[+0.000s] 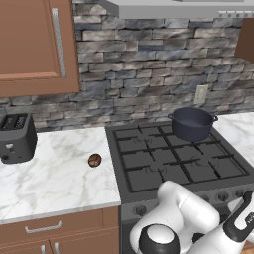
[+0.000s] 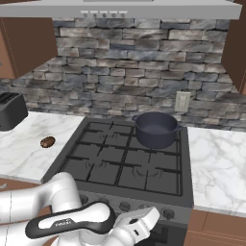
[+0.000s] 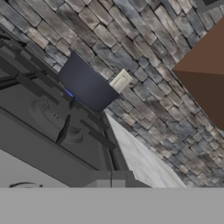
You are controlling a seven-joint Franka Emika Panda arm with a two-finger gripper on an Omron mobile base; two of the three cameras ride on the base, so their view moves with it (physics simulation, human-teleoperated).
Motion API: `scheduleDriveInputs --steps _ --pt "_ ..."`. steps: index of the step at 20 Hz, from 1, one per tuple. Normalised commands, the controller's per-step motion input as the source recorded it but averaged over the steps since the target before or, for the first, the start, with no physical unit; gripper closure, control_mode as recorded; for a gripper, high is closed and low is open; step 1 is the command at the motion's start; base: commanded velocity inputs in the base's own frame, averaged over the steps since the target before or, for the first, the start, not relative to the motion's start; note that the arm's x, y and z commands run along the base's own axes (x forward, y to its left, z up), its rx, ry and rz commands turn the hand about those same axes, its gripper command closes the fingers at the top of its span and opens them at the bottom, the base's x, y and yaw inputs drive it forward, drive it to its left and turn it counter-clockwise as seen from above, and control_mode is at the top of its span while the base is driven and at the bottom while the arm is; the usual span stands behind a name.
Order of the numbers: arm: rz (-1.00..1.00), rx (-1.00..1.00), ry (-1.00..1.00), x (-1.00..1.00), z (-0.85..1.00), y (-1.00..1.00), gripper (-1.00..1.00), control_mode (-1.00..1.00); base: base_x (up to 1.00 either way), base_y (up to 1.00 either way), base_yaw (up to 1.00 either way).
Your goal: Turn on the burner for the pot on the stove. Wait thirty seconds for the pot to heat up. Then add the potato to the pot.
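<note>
The dark blue-grey pot (image 1: 191,123) (image 2: 156,129) (image 3: 85,85) stands lidless on the back right of the black stove (image 1: 168,159) (image 2: 122,161). The burner beneath it is hidden by the pot. In the hand view a thin blue streak shows at the pot's base. The brown potato (image 1: 94,160) (image 2: 47,141) lies on the marble counter left of the stove. My gripper (image 1: 246,202) (image 2: 154,215) is shut on nothing, low in front of the grey panel, close to the right-hand knobs (image 2: 168,214).
A black toaster (image 1: 16,137) sits at the counter's far left. More marble counter (image 2: 216,163) runs right of the stove, with a wall outlet (image 2: 182,101) behind it. Wooden cabinets hang on both sides and a range hood (image 2: 144,8) spans above.
</note>
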Motion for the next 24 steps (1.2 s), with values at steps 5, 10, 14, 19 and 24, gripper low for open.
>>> scheduleDriveInputs --steps 5,10,14,19,24 --pt "0.0 0.0 0.0 0.0 0.0 0.0 1.0 -1.0 0.0 0.0 0.0" --pt "0.0 0.0 0.0 0.0 0.0 0.0 1.0 -1.0 0.0 0.0 0.0" --pt "0.0 0.0 0.0 0.0 0.0 0.0 1.0 -1.0 0.0 0.0 0.0" --pt "0.0 0.0 0.0 0.0 0.0 0.0 1.0 -1.0 0.0 0.0 0.0" --pt "0.0 0.0 0.0 0.0 0.0 0.0 1.0 -1.0 0.0 0.0 0.0"
